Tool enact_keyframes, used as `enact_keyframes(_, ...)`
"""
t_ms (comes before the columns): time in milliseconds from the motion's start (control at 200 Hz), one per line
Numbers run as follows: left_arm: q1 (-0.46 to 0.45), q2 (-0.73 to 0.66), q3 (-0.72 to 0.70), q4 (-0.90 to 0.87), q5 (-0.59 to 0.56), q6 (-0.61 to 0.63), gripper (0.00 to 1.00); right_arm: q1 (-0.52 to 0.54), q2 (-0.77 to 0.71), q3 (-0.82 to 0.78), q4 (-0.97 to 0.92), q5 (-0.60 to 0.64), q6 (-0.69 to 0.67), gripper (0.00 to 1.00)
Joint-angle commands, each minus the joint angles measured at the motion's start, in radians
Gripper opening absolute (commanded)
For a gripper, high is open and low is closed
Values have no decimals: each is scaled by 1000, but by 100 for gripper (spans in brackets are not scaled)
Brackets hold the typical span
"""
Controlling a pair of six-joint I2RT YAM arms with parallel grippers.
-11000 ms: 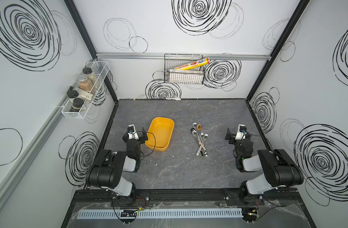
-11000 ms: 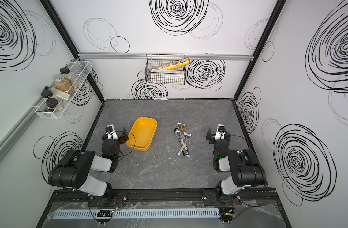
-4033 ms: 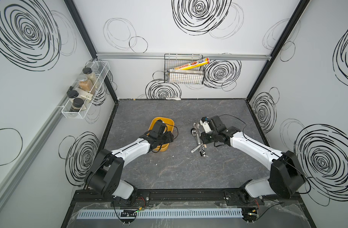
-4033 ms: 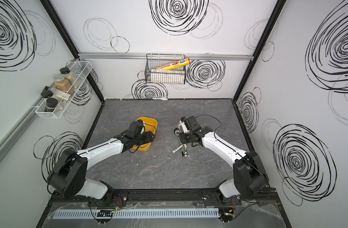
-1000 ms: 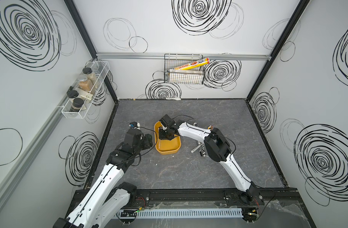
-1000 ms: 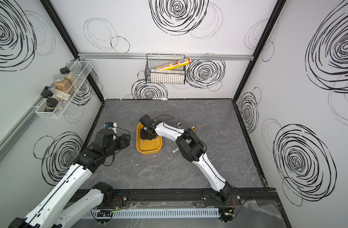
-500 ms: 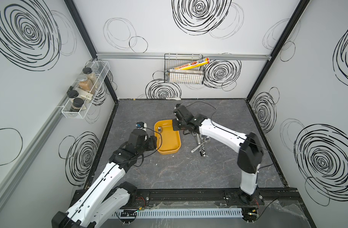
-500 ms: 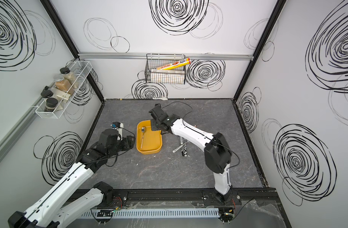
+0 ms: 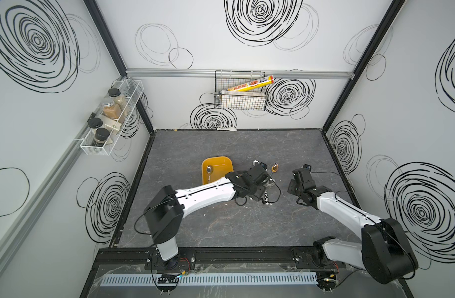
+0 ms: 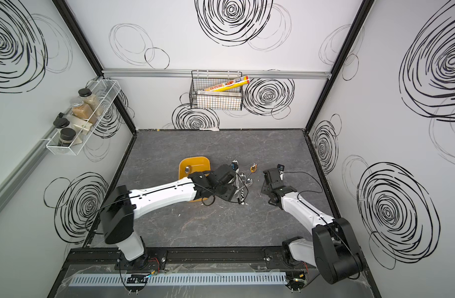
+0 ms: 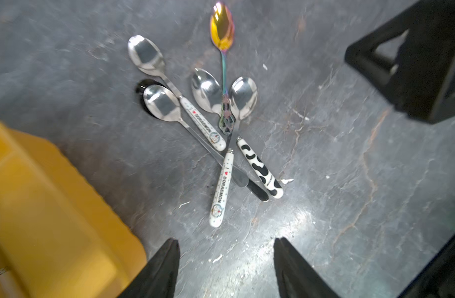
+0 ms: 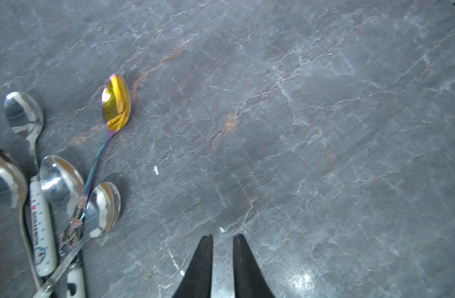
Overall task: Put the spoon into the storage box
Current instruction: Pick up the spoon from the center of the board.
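Observation:
The mustard-yellow storage box (image 9: 221, 159) (image 10: 196, 160) (image 11: 40, 193) stands left of centre with one silver spoon (image 9: 209, 172) (image 10: 187, 170) lying inside it. Right of the box is a pile of several spoons (image 11: 221, 116) (image 12: 66, 196), among them a gold-bowled one (image 9: 274, 167) (image 12: 116, 103). My left arm reaches across the box's near end. My left gripper (image 9: 261, 180) (image 11: 226, 240) hangs open and empty just short of the pile's handles. My right gripper (image 9: 297, 175) (image 12: 223, 236) hovers over bare table right of the pile, empty, its jaws a narrow gap apart.
A black wire basket (image 9: 240, 96) with rolls hangs on the back wall. A white wire rack (image 9: 110, 121) with jars is fixed to the left wall. A small white object (image 9: 227, 129) lies at the table's back edge.
My right arm has drawn back to the right, away from the box, leaving the spoon in it. My left arm has swung over the box toward the pile.

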Motion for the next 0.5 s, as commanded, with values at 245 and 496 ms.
enact_keyframes(245,59,289,221,-88,28,114,63,-58,22,-65,120,-49,-48,20)
enact_keyframes(496,65,331,227,-113,80,151,60,-59,39,-58,122,-72,-54,20)
